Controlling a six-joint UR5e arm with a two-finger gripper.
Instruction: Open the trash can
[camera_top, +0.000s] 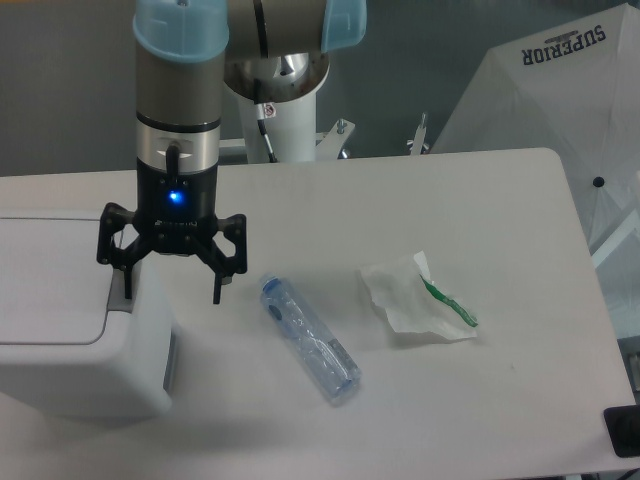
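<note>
The trash can (70, 350) is a large boxy white bin at the table's left edge, partly cut off by the frame. Its flat lid (45, 280) lies closed, and the grey push tab (118, 288) sits at the lid's right end. My gripper (172, 298) hangs open over the bin's right side, pointing down at a tilt. Its left fingertip (127, 292) stands on or just above the grey tab, and the right fingertip (216, 297) hangs past the bin's right wall, above the table. Nothing is between the fingers.
A clear plastic bottle (310, 340) lies on its side right of the gripper. A crumpled white wrapper with a green strip (415, 300) lies further right. A white umbrella-like cover (560, 110) stands beyond the table's right edge. The arm's base (285, 110) is behind.
</note>
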